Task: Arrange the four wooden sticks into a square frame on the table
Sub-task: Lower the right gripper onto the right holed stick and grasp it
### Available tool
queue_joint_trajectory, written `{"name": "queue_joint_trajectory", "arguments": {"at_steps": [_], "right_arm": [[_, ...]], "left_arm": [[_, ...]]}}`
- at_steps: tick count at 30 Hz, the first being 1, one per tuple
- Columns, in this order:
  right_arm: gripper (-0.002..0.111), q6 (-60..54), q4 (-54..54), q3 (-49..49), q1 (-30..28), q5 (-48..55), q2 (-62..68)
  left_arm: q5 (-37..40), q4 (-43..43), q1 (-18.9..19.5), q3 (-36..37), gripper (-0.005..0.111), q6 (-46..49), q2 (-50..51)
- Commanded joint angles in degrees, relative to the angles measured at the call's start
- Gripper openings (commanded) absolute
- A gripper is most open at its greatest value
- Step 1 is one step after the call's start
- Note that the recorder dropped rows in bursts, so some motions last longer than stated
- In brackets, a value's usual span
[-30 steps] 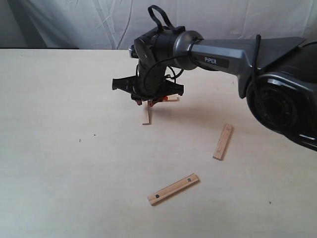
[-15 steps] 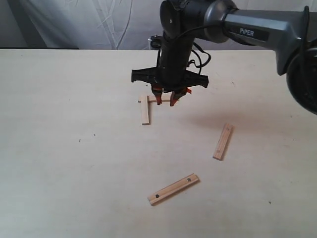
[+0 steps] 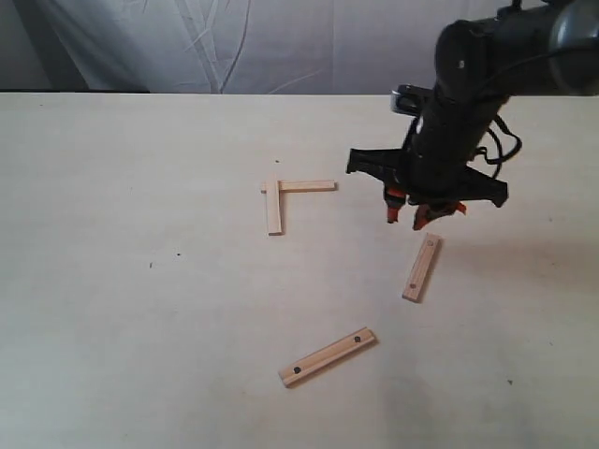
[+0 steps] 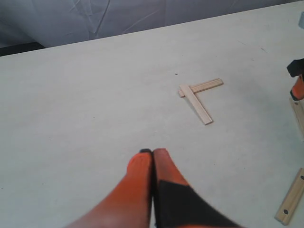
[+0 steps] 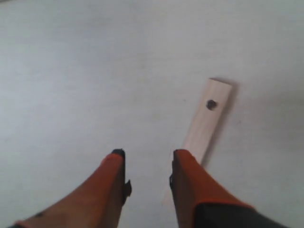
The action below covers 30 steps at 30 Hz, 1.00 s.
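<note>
Two wooden sticks lie joined in an L on the table (image 3: 112,281): one (image 3: 273,208) runs toward the front, the other (image 3: 308,186) runs right from its far end. The same L (image 4: 199,95) shows in the left wrist view. A third stick (image 3: 421,267) with dark dots lies to the right, a fourth (image 3: 328,356) near the front. My right gripper (image 3: 408,216) hangs open and empty just above the third stick's far end; that stick (image 5: 206,121) lies beside one orange finger (image 5: 187,180). My left gripper (image 4: 153,153) is shut and empty, away from the sticks.
A white cloth backdrop (image 3: 281,42) hangs behind the table's far edge. The right arm (image 3: 487,84) reaches in from the upper right. A few tiny dark specks (image 3: 151,266) dot the tabletop.
My right gripper has left the L-shaped pair, risen, and swung right and toward the front, now hovering over the third stick. The second stick of the L lies uncovered.
</note>
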Motion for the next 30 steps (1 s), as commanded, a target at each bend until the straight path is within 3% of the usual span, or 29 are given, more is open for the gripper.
{"name": "queue_joint_trajectory", "arguments": {"at_steps": [1, 15, 30], "right_arm": [[0.034, 1.7, -0.4, 6.2, -1.2, -4.9, -1.4], [0.034, 12.7, -5.1, 12.6, -0.6, -11.9, -1.4], [0.034, 13.1, -5.3, 12.5, -0.6, -13.0, 1.9]], "left_arm": [[-0.4, 0.3, 0.0, 0.4, 0.0, -0.4, -0.4], [-0.3, -0.2, 0.0, 0.4, 0.0, -0.4, -0.4], [-0.3, -0.4, 0.0, 0.4, 0.0, -0.4, -0.4]]}}
